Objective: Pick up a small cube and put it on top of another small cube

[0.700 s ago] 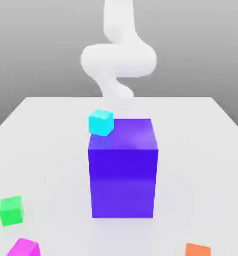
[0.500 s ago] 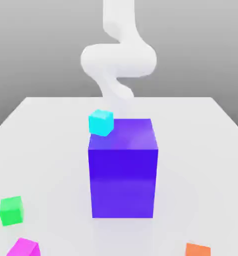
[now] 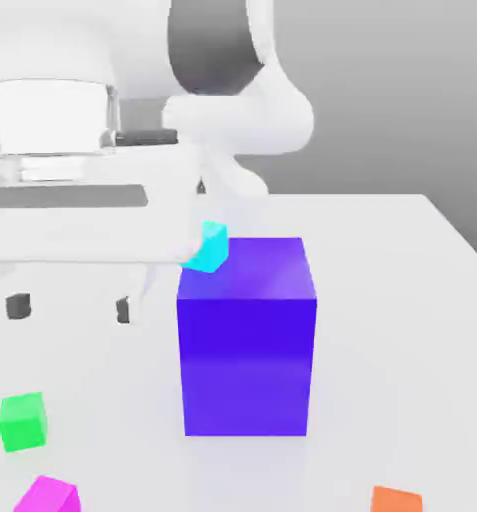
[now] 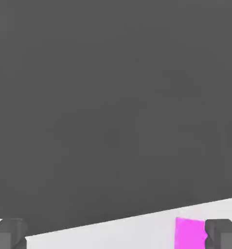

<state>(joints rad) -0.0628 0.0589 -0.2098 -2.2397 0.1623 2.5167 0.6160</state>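
**Open pincer above the table, no cube chosen yet**

The white robot arm (image 3: 237, 110) reached over the white table (image 3: 402, 300), and its pincer (image 3: 72, 308) hung with its two dark fingertips (image 3: 19, 306) set wide apart, holding nothing. Below it, toward the exterior view's left, a small green cube (image 3: 22, 421) and a small magenta cube (image 3: 47, 496) rested on the table near each other but apart. A small orange cube (image 3: 396, 499) lay well away on the exterior view's right. A small cyan cube (image 3: 210, 247) sat at the upper left corner of a large blue-violet block (image 3: 246, 335); whether it rested on the block or behind it could not be told. In the hand view the magenta cube (image 4: 189, 233) showed just beside one fingertip (image 4: 223, 233).

The step in hand looked like the approach to a first cube. To do it well, the pincer should centre over one cube, line its fingers with two flat faces, descend straight, and close only once both fingers flank the cube evenly, well clear of the neighbouring cube.
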